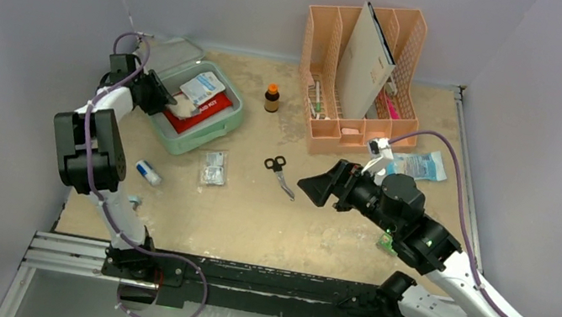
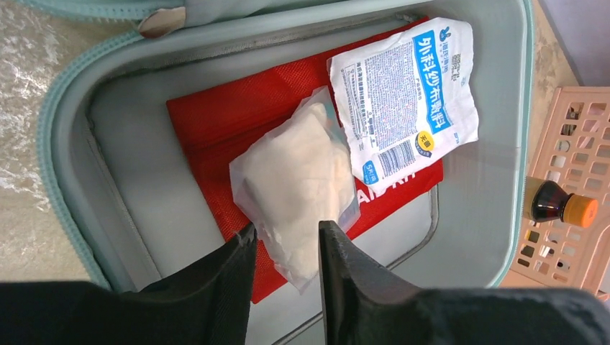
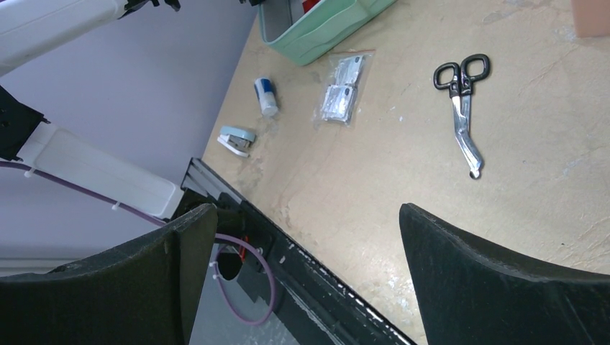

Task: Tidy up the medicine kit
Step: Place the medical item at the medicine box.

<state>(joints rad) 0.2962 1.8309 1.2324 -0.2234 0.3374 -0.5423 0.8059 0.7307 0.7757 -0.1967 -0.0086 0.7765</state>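
Far-left corner: kit open, left arm in it

At the table's far left, the medicine kit sits with its lid back. Left gripper hangs inside it, jaws partly apart, tips astride the near end of a clear gauze packet lying on a red pouch. 1 printed white sachet overlaps the pouch beside it. Near the kit lie a blue-capped bottle and a clear bag of two small sachets. Mid-table: brown bottle, scissors. Right gripper hovers near the scissors, jaws wide apart, empty. Peach organizer stands far right.
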